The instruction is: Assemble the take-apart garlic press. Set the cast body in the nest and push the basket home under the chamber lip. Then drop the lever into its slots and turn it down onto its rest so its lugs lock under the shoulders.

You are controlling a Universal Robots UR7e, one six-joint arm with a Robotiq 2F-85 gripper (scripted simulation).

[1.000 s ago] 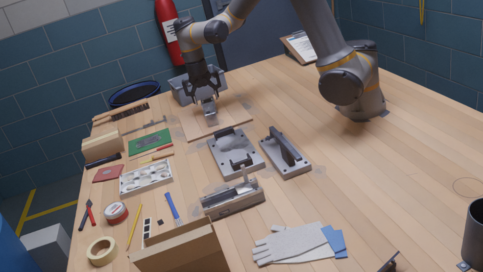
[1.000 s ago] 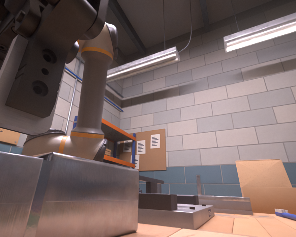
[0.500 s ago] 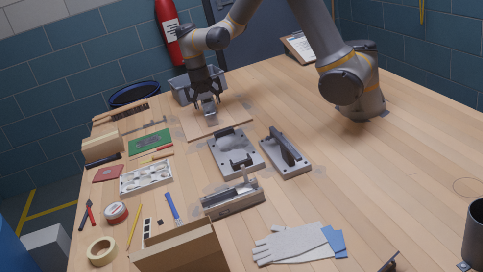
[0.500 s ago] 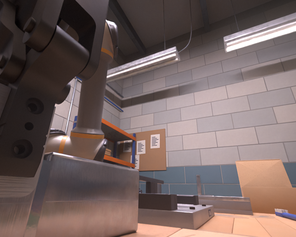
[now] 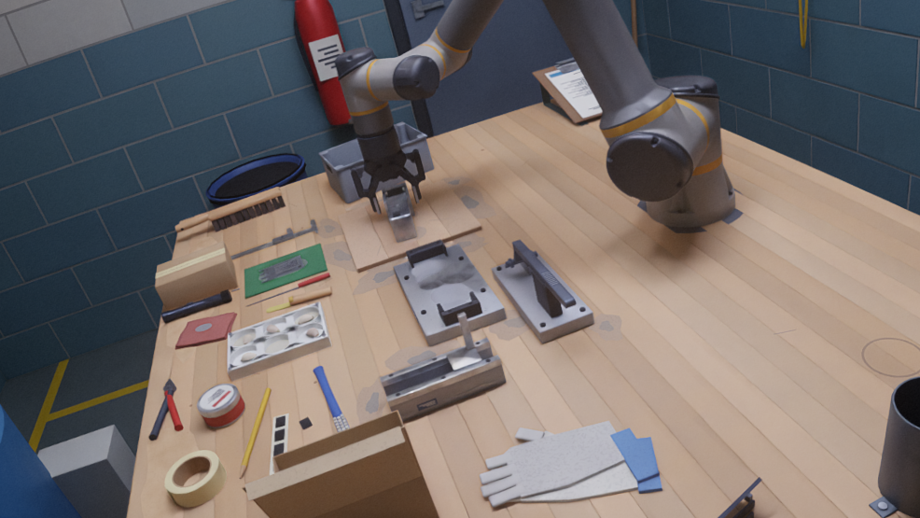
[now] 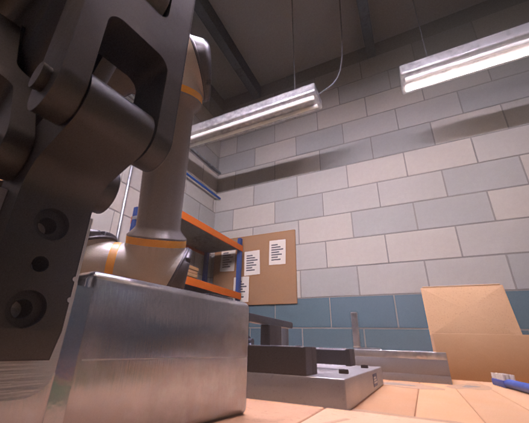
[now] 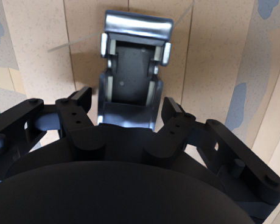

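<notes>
My gripper (image 5: 392,197) (image 7: 127,105) stands open and empty over the near end of the cast body (image 5: 400,213) (image 7: 132,74), a shiny metal piece with a dark channel lying on a thin board (image 5: 407,224) at the back of the bench. In the second side camera the body (image 6: 151,346) fills the foreground, with a finger beside it. The grey nest (image 5: 447,289) with two dark blocks lies just in front of the board. A second fixture (image 5: 542,289) to its right carries the dark lever. A third fixture (image 5: 441,377) nearer the front holds a small metal part, apparently the basket.
A grey bin (image 5: 369,160) stands right behind my gripper. Hand tools, a green mat (image 5: 285,270) and a white parts tray (image 5: 278,340) crowd the bench's left side. A cardboard box (image 5: 346,472) and gloves (image 5: 556,462) lie at the front, and the arm's base (image 5: 685,173) is to the right.
</notes>
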